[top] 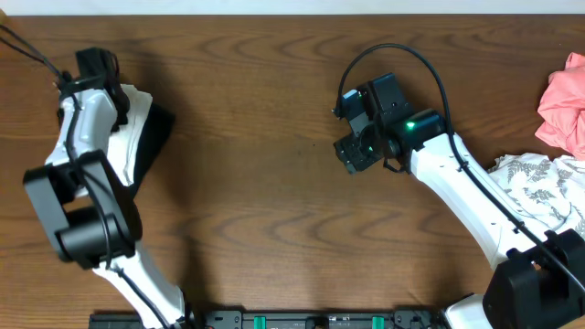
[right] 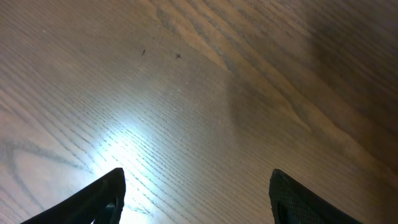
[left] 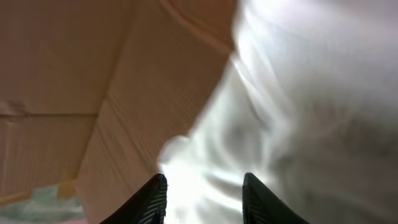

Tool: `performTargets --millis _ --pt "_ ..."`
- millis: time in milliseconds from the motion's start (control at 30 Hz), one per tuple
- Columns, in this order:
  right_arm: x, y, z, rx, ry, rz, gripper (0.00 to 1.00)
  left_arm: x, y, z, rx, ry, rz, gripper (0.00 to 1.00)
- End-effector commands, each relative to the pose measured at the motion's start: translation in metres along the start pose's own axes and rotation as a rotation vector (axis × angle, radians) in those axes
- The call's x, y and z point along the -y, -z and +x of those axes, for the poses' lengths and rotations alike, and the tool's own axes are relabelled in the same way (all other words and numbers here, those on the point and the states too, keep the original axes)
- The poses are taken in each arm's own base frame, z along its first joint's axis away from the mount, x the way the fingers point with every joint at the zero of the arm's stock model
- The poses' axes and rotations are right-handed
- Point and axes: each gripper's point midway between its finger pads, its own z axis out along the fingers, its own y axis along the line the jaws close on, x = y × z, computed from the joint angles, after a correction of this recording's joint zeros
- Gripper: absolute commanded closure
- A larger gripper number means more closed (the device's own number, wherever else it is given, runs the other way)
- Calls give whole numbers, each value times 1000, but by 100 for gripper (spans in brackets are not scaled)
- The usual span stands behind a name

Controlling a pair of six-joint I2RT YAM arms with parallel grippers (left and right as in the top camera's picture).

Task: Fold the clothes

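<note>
White cloth (left: 298, 112), heaped with a black garment (top: 157, 128) at the left edge of the table (top: 274, 183), is seen between the fingers of the left gripper (left: 204, 199), a pinch unconfirmed, while the right gripper (right: 198, 186) is held spread over bare wood and a pink garment (top: 565, 100) and a leaf-patterned garment (top: 539, 183) are left unfolded.

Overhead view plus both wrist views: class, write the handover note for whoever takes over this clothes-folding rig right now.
Left gripper: fingers on either side of the white garment at the left side of the table; whether it is clamped cannot be told.
Right gripper: open, empty, over bare wood right of centre.
Things: black garment shows right beside the white one; pink garment and leaf-patterned garment lie bunched at the right edge.
Done: no finished fold can be confirmed.
Left: fold the white one, then the others.
</note>
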Motion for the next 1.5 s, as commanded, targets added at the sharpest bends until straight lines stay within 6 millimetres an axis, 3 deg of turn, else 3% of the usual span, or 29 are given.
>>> performTargets --millis 0,200,367,633,833,867,1033,1100,1167,1267,1333,1400,1467 --pt "5 6 -1 15 -27 6 28 -23 25 -28 100 46 -13 59" --pt "5 6 -1 14 -27 6 28 -5 26 -47 175 -6 7 60" --pt "5 6 -1 14 -27 6 28 25 20 -61 236 -110 9 59" --pt "5 6 -3 20 -26 6 28 90 -13 -21 132 -315 62 59" --pt "5 6 -2 18 -27 6 28 119 -5 -14 145 -380 79 58" --pt "5 6 -2 17 -27 6 28 120 -2 -16 155 -386 70 51" --pt "5 6 -3 23 -26 7 25 104 14 -29 195 -364 -1 36" --pt "3 6 -6 33 -25 -5 18 94 28 -39 225 -331 3 32" --pt "-5 6 -10 54 -22 -52 2 82 43 -49 259 -296 16 29" --pt "-8 7 -20 93 -15 -72 1 69 73 -62 317 -255 97 26" --pt "-5 8 -29 130 -15 -62 1 61 91 -66 346 -241 159 21" --pt "5 11 -41 180 -72 -42 1 53 109 -67 362 -186 223 0" --pt "24 14 -51 230 -171 -2 1 49 126 -67 376 -142 305 2"
